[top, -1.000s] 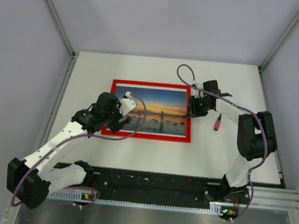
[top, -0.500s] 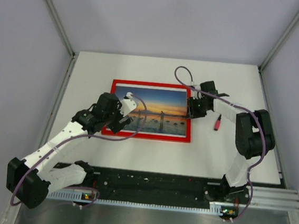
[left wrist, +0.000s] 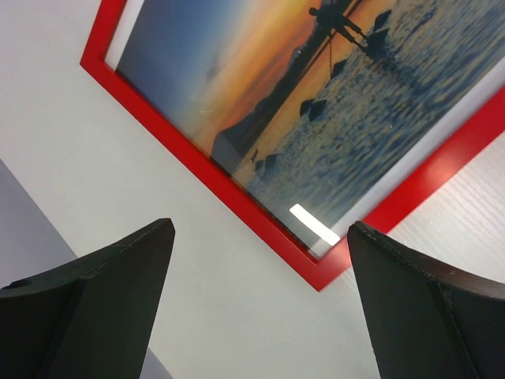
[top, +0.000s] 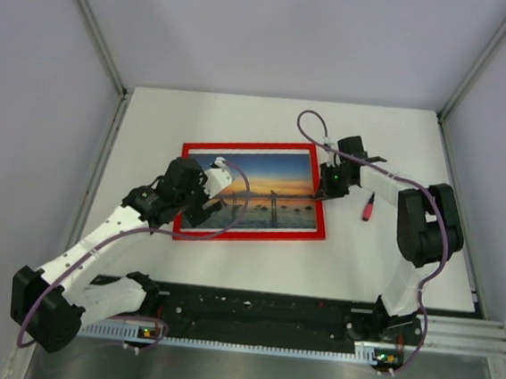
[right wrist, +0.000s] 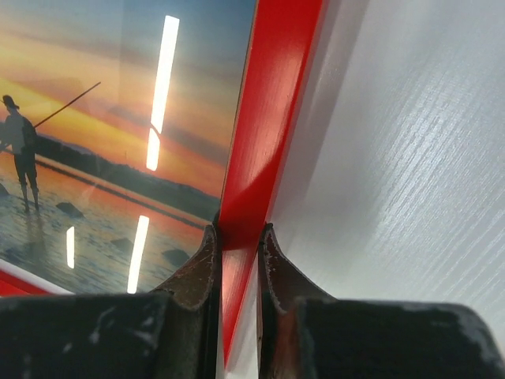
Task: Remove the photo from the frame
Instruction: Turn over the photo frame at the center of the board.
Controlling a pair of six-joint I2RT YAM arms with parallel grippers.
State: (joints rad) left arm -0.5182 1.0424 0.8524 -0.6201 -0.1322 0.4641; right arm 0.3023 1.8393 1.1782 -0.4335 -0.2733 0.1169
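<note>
Photo (top: 262, 190) sits in the frame (right wrist: 268, 118) on the desk (top: 362, 263). Its long axis runs leftward, away from the right gripper (right wrist: 237, 237), which we see clenched on the frame's short right rim. Left gripper (left wrist: 260, 229) hangs released over the opposite end. We judge the right arm nearer.

frame (top: 266, 236): thin, red, skewed | photo (top: 268, 177): sunset print, inside frame

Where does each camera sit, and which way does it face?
Top external: above, behind the bases, looking down on the table; left arm, right arm show.
Left wrist: looks past the open left end effector at the frame's corner.
Right wrist: looks along the frame's edge, pinched by the right end effector.
Shared: all views show the frame and the photo.
</note>
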